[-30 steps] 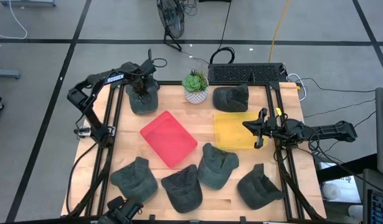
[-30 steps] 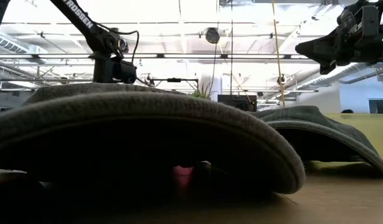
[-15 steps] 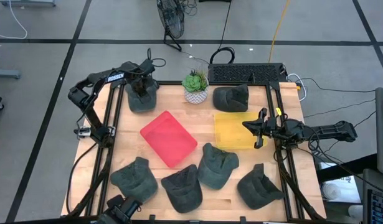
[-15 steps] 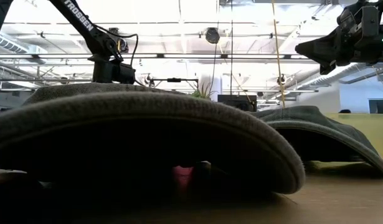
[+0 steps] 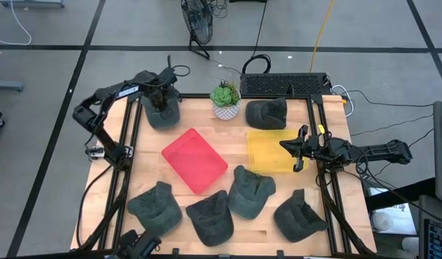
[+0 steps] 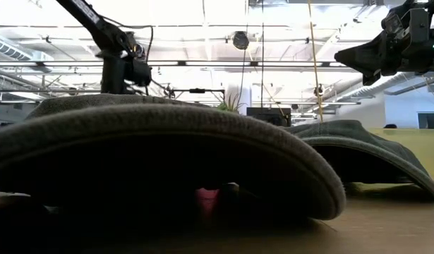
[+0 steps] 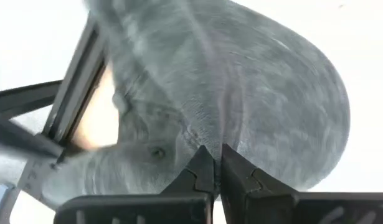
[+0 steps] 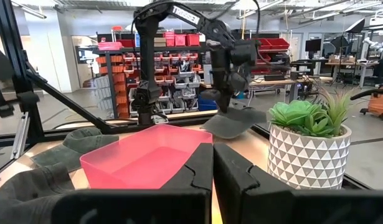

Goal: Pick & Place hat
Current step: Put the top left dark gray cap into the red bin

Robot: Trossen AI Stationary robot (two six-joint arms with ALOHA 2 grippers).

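Several grey hats lie on the wooden table: three along the near edge [image 5: 154, 207], [image 5: 210, 216], [image 5: 300, 216], one mid-table [image 5: 251, 191] and one at the far right [image 5: 267, 113]. Another grey hat [image 5: 163, 114] is at the far left corner, with my left gripper [image 5: 162, 101] shut on it from above. The right wrist view shows this hat [image 8: 231, 123] under the left arm. A red tray [image 5: 194, 160] and a yellow tray [image 5: 267, 151] sit mid-table. My right gripper [image 5: 284, 144] hovers shut and holding nothing over the yellow tray's right part. My left gripper pinches a fold of the hat's crown cloth [image 7: 200, 140] between its two fingertips. The fingers come from above, pointing down. The hat hangs below them, brim [image 8: 248, 117] sticking out sideways, seemingly just clear of the table.
A potted succulent [image 5: 225, 99] stands at the far edge between the held hat and the far right hat. A keyboard [image 5: 282, 85] lies beyond the table's far edge. In the low view a hat [image 6: 167, 141] close to the camera fills the foreground.
My left gripper has risen a little and drifted toward the table's far left corner. The hat under it has shifted along with it.
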